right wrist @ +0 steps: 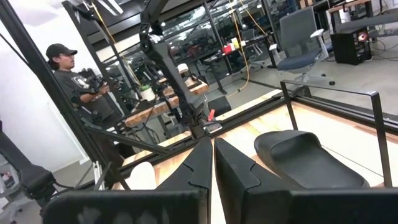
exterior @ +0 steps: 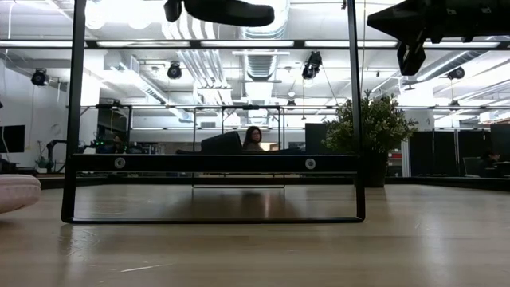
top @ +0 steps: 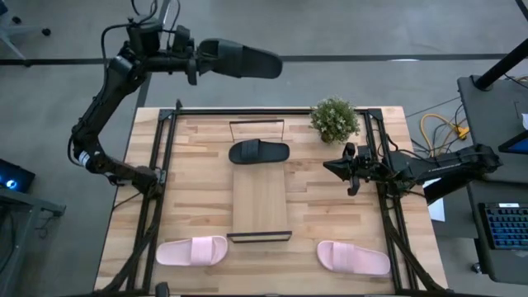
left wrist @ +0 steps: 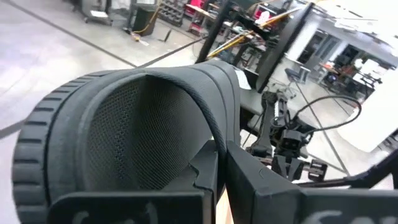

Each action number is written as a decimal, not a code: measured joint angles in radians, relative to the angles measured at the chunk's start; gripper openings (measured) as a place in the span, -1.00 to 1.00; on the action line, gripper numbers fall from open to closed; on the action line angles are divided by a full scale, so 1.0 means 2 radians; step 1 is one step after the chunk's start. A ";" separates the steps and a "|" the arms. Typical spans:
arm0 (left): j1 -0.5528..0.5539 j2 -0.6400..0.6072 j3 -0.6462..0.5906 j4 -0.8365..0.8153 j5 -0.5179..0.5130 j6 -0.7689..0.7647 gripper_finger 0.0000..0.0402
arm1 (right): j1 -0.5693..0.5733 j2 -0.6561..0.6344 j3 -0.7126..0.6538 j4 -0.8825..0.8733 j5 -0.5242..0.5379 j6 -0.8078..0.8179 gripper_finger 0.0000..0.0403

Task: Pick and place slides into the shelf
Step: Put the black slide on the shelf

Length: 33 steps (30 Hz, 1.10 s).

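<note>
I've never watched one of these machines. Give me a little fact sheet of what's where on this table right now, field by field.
Shelf: long light-wood board with black metal frame ends, at mid table.
On shelf: one black slide sandal, at the far end.
Held: second black slide sandal, in the left gripper, up beyond the table's far edge.
On tabletop: two pale pink slide sandals, near edge, either side of the shelf.
Right gripper: shut, empty, right of the shelf.
Extra: small green potted plant.
</note>
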 joint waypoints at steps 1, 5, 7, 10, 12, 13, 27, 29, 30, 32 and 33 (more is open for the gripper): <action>-0.005 0.000 0.000 0.002 0.000 0.007 -1.00 | 0.000 0.000 0.000 0.000 0.000 0.000 -0.96; -0.025 0.000 -0.003 0.003 -0.001 0.020 -1.00 | 0.000 0.000 0.000 0.000 0.000 0.000 -0.96; -0.036 0.000 -0.007 0.003 -0.016 0.020 -1.00 | 0.000 0.000 0.000 0.000 0.000 0.000 -0.96; -0.059 0.000 -0.012 0.003 -0.057 0.033 -1.00 | 0.000 0.000 0.000 0.001 0.000 0.000 -0.96; -0.078 0.000 -0.012 0.003 -0.089 0.048 -1.00 | 0.000 0.000 0.000 0.001 0.000 0.000 -0.96; -0.087 -0.001 -0.012 0.004 -0.101 0.051 -1.00 | 0.000 0.000 0.000 0.001 0.000 0.000 -0.96; -0.187 -0.021 -0.021 0.014 -0.221 0.072 -1.00 | 0.000 0.000 0.000 0.001 0.000 0.000 -0.96; -0.202 -0.032 -0.031 0.015 -0.248 0.073 -1.00 | 0.000 0.000 0.000 0.000 0.000 0.000 -0.96; -0.210 -0.038 -0.038 0.016 -0.261 0.074 -1.00 | 0.000 0.000 0.000 0.000 0.000 0.000 -0.96; -0.223 -0.052 -0.058 0.020 -0.278 0.074 -1.00 | 0.000 0.000 0.000 0.000 0.000 0.000 -0.96; -0.228 -0.058 -0.071 0.024 -0.285 0.074 -1.00 | 0.000 0.000 0.000 0.000 0.000 0.000 -0.96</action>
